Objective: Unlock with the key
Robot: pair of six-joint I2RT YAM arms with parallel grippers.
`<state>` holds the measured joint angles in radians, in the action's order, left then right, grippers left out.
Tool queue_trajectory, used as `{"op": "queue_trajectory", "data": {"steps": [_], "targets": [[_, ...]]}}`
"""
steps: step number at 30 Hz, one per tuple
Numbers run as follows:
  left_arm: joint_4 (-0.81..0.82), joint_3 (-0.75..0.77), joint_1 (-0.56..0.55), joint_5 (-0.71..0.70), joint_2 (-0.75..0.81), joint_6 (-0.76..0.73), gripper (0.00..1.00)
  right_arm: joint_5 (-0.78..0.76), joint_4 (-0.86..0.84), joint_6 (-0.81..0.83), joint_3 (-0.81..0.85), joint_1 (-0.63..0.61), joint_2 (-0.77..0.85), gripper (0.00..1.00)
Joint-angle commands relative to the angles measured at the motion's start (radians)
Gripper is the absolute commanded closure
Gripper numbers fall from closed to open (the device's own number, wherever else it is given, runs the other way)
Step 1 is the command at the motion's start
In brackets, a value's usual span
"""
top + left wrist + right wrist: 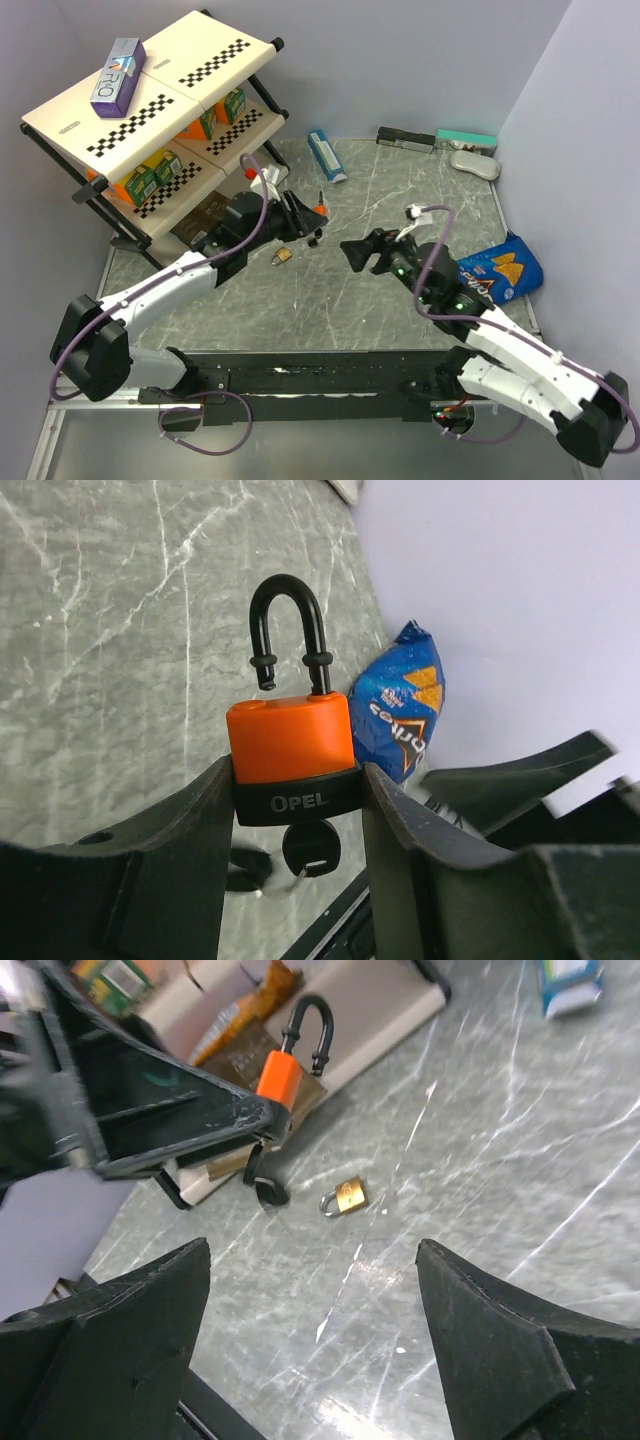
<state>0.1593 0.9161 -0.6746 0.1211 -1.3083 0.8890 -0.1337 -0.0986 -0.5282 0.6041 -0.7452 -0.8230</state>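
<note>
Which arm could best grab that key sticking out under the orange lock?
Probably right: the right gripper is open and empty, facing the key, while the left gripper clamps the orange padlock.

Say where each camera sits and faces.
Top external: above, behind the left arm and right arm, looking down at the grey marbled table; both show.
Left wrist: on the left hand, facing the orange-bodied padlock it grips; its fingers show.
Right wrist: on the right hand, facing the left hand; its open fingers show.
Wrist views share that padlock.
</note>
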Motion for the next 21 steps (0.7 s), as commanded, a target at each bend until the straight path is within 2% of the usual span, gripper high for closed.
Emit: {"op": "queue_trajectory", "data": {"steps": [1,6,10,13,17,21], "targets": [[0.12,-0.009,0.066,0.271,0.043,-0.123,0.99,0.095,0.141,0.085,0.071,0.043,0.097,0.09],[0.066,0.006,0.089,0.584,0.082,-0.373,0.99,0.272,0.227,0.163,0.187,0.064,0.099,0.07],[0.092,-0.048,0.089,0.806,0.15,-0.453,0.99,0.362,0.25,0.223,0.296,0.064,0.059,0.07],[0.045,-0.063,0.092,0.926,0.172,-0.502,0.99,0.419,0.26,0.258,0.357,0.066,0.018,0.06],[0.105,-0.08,0.092,1.026,0.185,-0.466,0.99,0.497,0.286,0.301,0.424,0.066,-0.045,0.06],[0.053,-0.062,0.092,1.016,0.184,-0.501,0.99,0.585,0.251,0.292,0.436,0.066,-0.094,0.06]]}}
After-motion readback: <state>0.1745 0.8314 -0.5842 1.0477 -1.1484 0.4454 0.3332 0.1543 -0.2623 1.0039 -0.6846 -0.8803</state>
